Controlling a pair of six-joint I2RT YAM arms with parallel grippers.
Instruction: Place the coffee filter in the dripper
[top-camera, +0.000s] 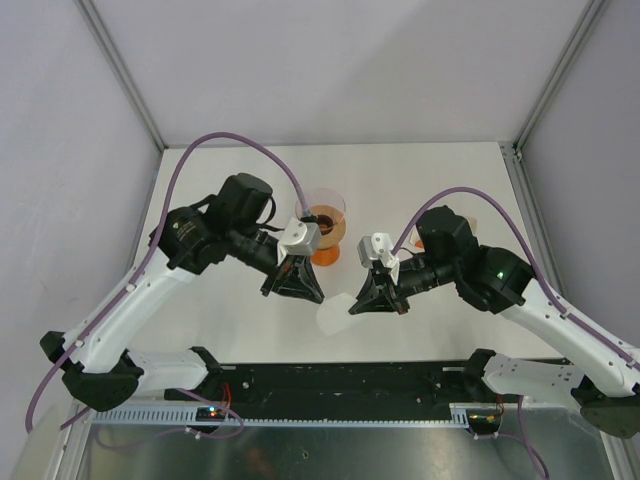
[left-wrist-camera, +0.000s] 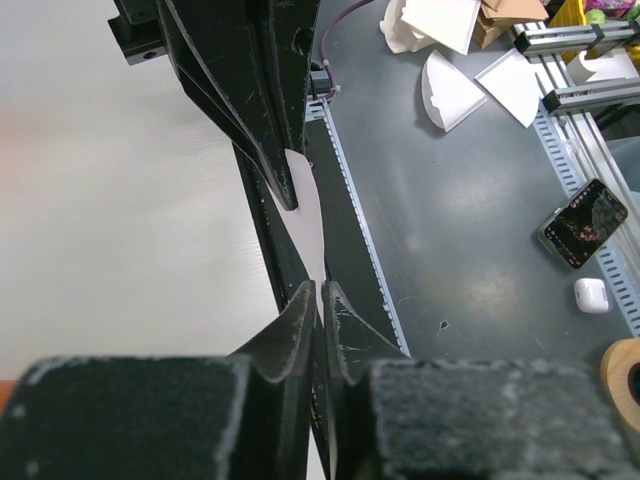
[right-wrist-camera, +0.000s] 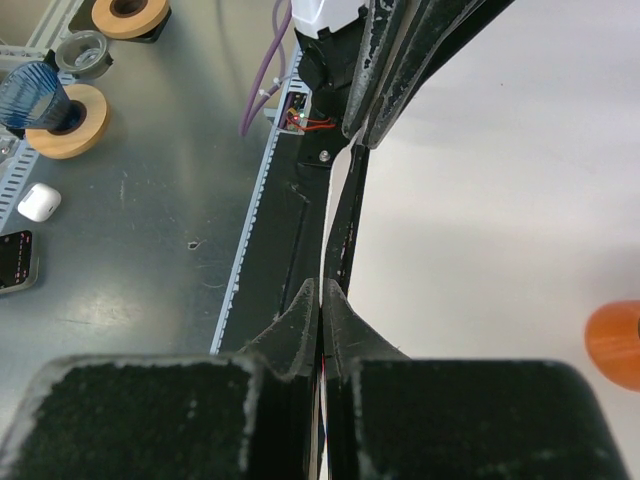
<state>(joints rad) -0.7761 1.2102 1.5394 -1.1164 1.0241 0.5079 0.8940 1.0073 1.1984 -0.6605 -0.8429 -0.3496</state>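
From the top view, the coffee filter (top-camera: 335, 316) hangs high over the table (top-camera: 440, 190) between the two arms. The left gripper (top-camera: 303, 288) is at one edge of it and the right gripper (top-camera: 372, 303) at the other. The dripper (top-camera: 326, 213) stands well behind, just beyond the left gripper, on what looks like an orange cup (top-camera: 326, 256). It has no paper in it.

In the left wrist view I see the filter edge-on, running into my left fingers (left-wrist-camera: 298, 320), which pinch it. The right gripper clamps its far end.

In the right wrist view the right jaws are pressed tight together, and the paper shows only as a thin sliver between them.

I judge this to be the step of preparing the filter, with both grippers holding it. Next I need to open the paper into a cone or let one side go, then carry it back over the dripper's rim without creasing it.
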